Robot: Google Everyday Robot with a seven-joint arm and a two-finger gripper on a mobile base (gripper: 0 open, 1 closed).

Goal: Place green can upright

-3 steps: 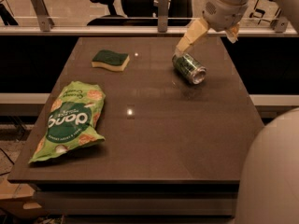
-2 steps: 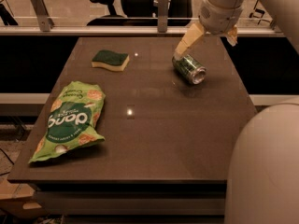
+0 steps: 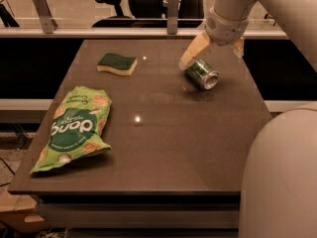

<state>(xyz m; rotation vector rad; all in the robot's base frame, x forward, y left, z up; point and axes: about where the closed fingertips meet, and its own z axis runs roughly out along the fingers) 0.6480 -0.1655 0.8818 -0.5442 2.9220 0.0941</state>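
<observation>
The green can (image 3: pixel 201 74) lies on its side at the back right of the dark table (image 3: pixel 163 148), its shiny silver end facing front right. My gripper (image 3: pixel 216 52) hangs just above and behind the can with its jaws apart. One pale finger (image 3: pixel 193 53) reaches down to the can's back left end. The other finger (image 3: pixel 238 46) shows to the right, behind the can. Nothing is held between them.
A yellow sponge with a green top (image 3: pixel 117 64) lies at the back left. A large green snack bag (image 3: pixel 74 128) lies at the front left. The arm's white body (image 3: pixel 280 172) fills the lower right. Office chairs and a rail stand behind the table.
The gripper has come down and a little left, toward the can. The can, the sponge and the bag have not moved.
</observation>
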